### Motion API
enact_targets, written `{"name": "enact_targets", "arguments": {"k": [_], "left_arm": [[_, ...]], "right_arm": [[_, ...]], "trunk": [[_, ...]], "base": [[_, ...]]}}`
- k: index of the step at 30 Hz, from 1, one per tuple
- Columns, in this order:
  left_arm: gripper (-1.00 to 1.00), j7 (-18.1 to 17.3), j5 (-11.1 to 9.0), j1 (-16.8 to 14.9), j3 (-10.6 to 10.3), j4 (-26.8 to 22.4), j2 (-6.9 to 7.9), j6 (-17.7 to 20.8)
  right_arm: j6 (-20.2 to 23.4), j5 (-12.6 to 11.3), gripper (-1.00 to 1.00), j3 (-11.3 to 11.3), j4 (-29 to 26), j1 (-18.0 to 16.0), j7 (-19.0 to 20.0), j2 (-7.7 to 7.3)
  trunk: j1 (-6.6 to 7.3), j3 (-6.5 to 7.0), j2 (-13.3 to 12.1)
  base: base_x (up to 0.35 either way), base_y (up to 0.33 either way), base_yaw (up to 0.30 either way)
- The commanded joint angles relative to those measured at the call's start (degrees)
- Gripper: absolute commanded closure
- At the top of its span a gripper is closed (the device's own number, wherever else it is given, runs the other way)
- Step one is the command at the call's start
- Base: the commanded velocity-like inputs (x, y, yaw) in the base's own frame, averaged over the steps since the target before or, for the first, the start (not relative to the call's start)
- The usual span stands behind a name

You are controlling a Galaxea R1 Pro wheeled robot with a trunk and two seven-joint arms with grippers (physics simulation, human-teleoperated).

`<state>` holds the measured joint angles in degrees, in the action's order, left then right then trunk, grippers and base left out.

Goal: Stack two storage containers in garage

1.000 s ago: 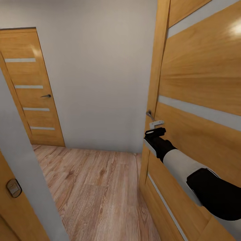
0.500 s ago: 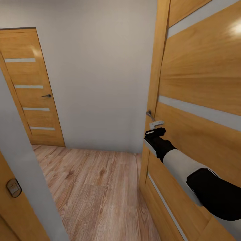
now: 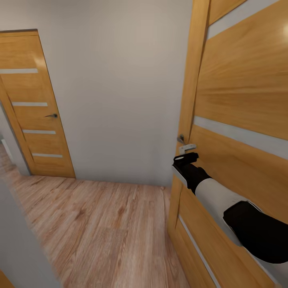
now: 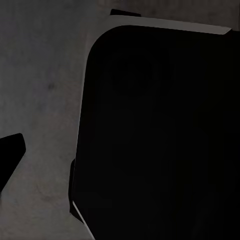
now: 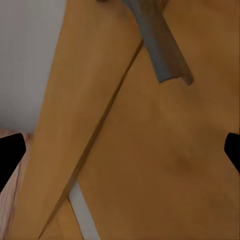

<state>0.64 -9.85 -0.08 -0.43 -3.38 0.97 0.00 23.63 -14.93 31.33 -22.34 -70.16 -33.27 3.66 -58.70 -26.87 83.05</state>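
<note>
Right gripper (image 3: 186, 157) reaches forward at the end of its black and white arm (image 3: 224, 200), just below the grey door handle (image 3: 181, 139) of the wooden door (image 3: 240, 120) on the robot's right. In the right wrist view its two black fingertips (image 5: 10, 155) sit at opposite edges of the picture, so the jaws are spread wide with nothing between them; the handle (image 5: 159, 45) lies ahead of them against the honey-coloured door panel (image 5: 150, 150), not touched as far as can be seen.

Neither orange-red bin is visible in these pictures.

Beyond the gripper, the door stands close alongside the arm, its face crossed by pale horizontal strips (image 3: 240, 136). A plain white wall (image 3: 120, 92) runs behind it, and a second, closed wooden door (image 3: 34, 108) with the same pale strips and a small dark handle (image 3: 52, 115) stands at the far left. Light wood-plank floor (image 3: 104, 228) fills the space between.

Left wrist view: one black fingertip (image 4: 9, 152) shows against a dark grey mottled surface (image 4: 45, 75), beside a large black rounded shape (image 4: 160, 135). Whether the left gripper is spread or closed I cannot tell.
</note>
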Motion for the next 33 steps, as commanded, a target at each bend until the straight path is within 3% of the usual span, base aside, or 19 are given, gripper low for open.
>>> {"name": "enact_targets", "arguments": {"k": [1,12,21,28,33], "left_arm": [[-1.0,0.07,-0.43,-0.01,-0.07,-0.05,0.0,0.0],[-1.0,0.1,-0.43,-0.01,-0.02,-0.05,0.08,0.0],[-1.0,0.08,-0.43,-0.01,-0.01,-0.05,0.02,-0.01],[-1.0,0.07,-0.43,-0.01,-0.01,-0.05,0.0,-0.03],[-1.0,0.07,-0.43,-0.01,-0.01,-0.05,0.0,-0.05]], "right_arm": [[0.37,-0.46,-1.0,0.49,-0.07,-0.06,-0.39,-0.05],[-0.71,-0.42,-1.0,0.56,0.87,-0.06,-0.39,-1.11],[-1.3,-0.71,-1.0,0.57,1.07,-0.06,-0.26,-6.71],[-1.63,-0.71,-1.0,0.57,1.07,-0.06,0.65,-9.22],[-2.03,-0.71,-1.0,0.57,1.3,-0.06,0.81,-9.76]], "trunk": [[-0.03,-0.06,0.03],[-0.03,-0.06,0.03],[-0.03,-0.06,0.03],[-0.03,-0.06,0.03],[-0.03,-0.06,0.03]], "base": [[0.209,0.0,0.0],[0.03,0.0,0.0],[0.0,0.0,0.0],[0.0,0.0,0.0],[0.0,0.0,0.0]]}}
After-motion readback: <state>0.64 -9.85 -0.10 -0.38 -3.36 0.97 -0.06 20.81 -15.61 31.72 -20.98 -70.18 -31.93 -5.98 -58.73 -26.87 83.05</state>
